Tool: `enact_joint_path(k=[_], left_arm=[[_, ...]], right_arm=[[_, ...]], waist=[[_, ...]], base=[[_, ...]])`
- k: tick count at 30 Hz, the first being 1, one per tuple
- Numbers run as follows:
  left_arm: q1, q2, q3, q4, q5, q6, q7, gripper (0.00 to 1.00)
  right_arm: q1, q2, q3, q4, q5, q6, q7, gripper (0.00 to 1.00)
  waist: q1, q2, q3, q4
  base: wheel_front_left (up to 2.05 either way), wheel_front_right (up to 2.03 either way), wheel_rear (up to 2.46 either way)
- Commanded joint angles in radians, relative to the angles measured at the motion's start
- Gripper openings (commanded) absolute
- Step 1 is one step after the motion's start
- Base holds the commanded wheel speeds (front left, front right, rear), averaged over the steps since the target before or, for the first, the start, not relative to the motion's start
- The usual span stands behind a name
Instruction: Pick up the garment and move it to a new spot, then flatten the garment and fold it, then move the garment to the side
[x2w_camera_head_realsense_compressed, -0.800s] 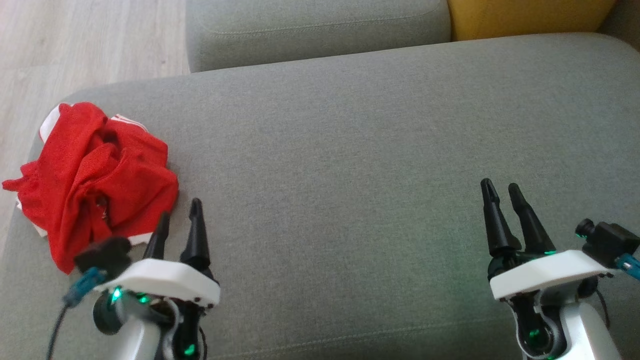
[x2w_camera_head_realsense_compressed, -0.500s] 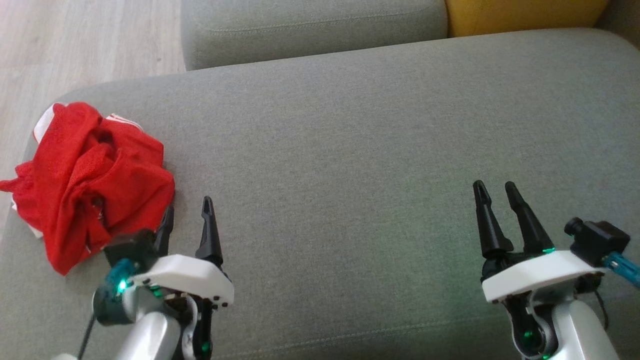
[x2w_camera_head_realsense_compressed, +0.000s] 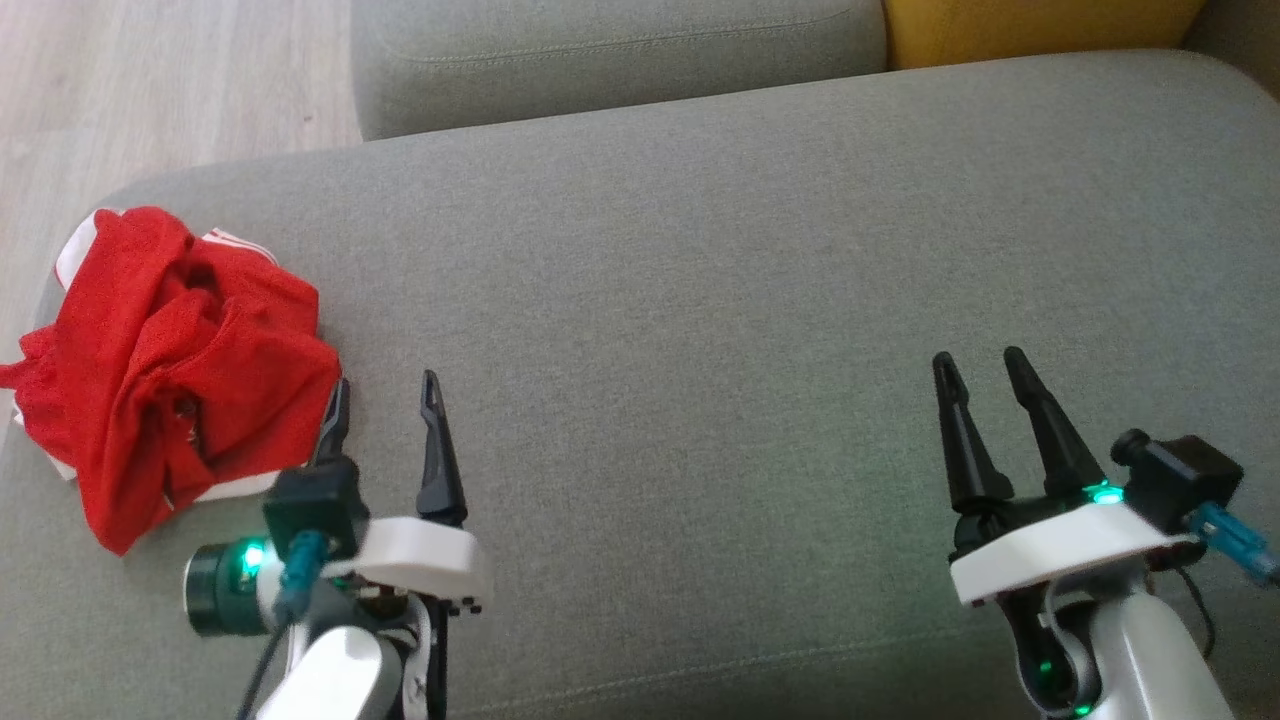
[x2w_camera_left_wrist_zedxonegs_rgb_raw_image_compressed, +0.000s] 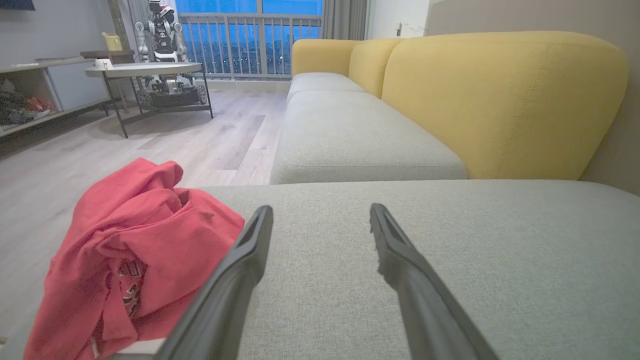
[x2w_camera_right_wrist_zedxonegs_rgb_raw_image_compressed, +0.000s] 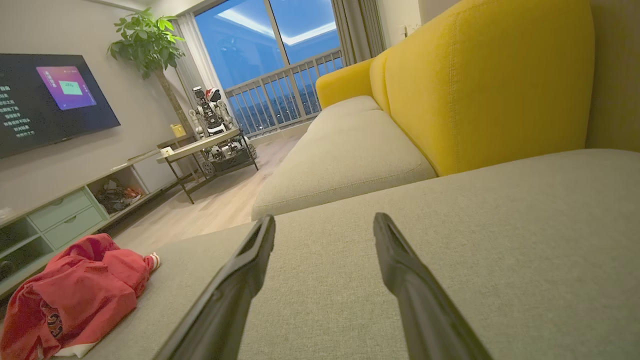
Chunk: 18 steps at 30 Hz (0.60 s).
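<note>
Currently left gripper (x2w_camera_head_realsense_compressed: 385, 384) is empty with fingers apart, one finger just beside the garment (x2w_camera_head_realsense_compressed: 170, 370); right gripper (x2w_camera_head_realsense_compressed: 976, 358) likewise apart and empty, well away over bare seat (x2w_camera_head_realsense_compressed: 700, 280). Garment: crumpled red heap at seat's left end; judged light, soft, limp, so pinch a raised top fold. Left wrist view shows a print (x2w_camera_left_wrist_zedxonegs_rgb_raw_image_compressed: 127, 280) in a lower fold; head view gives the full outline and white trim (x2w_camera_head_realsense_compressed: 235, 240).

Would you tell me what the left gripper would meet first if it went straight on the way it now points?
Probably bare grey cushion: the left gripper points past the red garment, which lies just off its left side; height is unclear.
</note>
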Motion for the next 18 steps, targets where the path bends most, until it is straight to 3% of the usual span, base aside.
enact_joint_path(k=[1,10,18], left_arm=[[-0.061,0.029,0.011,-0.042,0.032,0.02,-0.014,1.0],[-0.068,0.054,-0.067,-0.058,0.106,0.074,-0.044,1.0],[-0.029,0.03,-0.021,-0.072,0.106,0.012,-0.067,1.0]], right_arm=[[-0.058,-0.011,0.023,-0.044,-0.035,0.0,-0.017,1.0],[-0.069,-0.012,0.038,-0.014,-0.237,0.0,-0.047,1.0],[-0.078,-0.013,0.042,-0.022,-0.289,0.0,-0.07,1.0]], waist=[[0.0,0.0,0.001,0.0],[-0.0001,0.0,0.0,0.001],[-0.0001,0.0,0.001,-0.002]], base=[[0.0,0.0,0.0],[0.0,0.0,0.0],[0.0,0.0,0.0]])
